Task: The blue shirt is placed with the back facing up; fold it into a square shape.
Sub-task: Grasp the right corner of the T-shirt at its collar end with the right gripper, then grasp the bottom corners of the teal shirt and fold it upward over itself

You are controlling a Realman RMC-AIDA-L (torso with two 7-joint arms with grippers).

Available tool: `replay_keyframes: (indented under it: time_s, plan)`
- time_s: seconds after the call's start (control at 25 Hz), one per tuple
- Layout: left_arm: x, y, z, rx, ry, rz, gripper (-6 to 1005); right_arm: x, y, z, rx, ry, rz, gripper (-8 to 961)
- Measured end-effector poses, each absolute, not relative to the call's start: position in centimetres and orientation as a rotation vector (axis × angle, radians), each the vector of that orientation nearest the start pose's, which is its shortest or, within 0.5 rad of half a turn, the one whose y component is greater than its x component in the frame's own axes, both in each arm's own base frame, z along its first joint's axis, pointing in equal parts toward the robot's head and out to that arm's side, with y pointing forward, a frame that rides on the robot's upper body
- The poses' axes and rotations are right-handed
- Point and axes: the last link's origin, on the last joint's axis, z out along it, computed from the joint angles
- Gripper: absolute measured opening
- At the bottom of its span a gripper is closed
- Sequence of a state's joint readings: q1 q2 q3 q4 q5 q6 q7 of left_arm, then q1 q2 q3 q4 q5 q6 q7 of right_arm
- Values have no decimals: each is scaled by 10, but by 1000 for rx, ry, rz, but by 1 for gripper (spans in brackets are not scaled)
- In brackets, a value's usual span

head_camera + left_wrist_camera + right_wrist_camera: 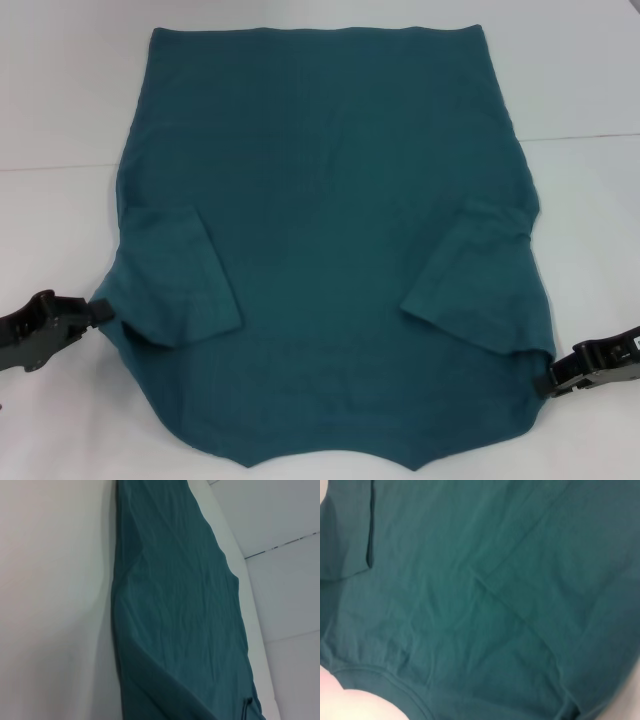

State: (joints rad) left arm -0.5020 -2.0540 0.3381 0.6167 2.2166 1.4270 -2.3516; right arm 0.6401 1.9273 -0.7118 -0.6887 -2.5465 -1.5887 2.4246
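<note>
The blue shirt (330, 230) lies flat on the white table, both short sleeves (180, 280) folded in over the body, and its neck end is nearest me. My left gripper (100, 312) is at the shirt's left edge by the folded sleeve, pinched shut on the cloth, which draws out to a point there. At the right edge near the other sleeve (470, 280), my right gripper (543, 384) is closing on the hem. The wrist views show the shirt's cloth (180, 605) (485, 595) close up and parts of the white table, with none of my own fingers.
The white table (60, 90) extends around the shirt on both sides and behind it. A thin seam (585, 137) runs across the tabletop at mid depth. The shirt's near edge reaches the front of the view.
</note>
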Motion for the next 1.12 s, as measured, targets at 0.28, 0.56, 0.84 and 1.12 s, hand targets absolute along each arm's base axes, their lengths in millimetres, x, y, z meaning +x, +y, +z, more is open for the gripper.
replay_keyframes:
  time_s: [0.28,0.56,0.84,1.12]
  plan:
    - [-331,326,30,2173,2402,1033,1,311,338,53,-2310,1881,-72,141]
    - [-327,313,34,2202,2317,949,0,309,327,64,-2350,1914,-104,55]
    - [-335,278,44,2249,2253,744,-1,315,300,76,-2438,1966,-175,55]
    - [-345,239,51,2218,2234,681,1,329,271,79,-2445,2063,-188,55]
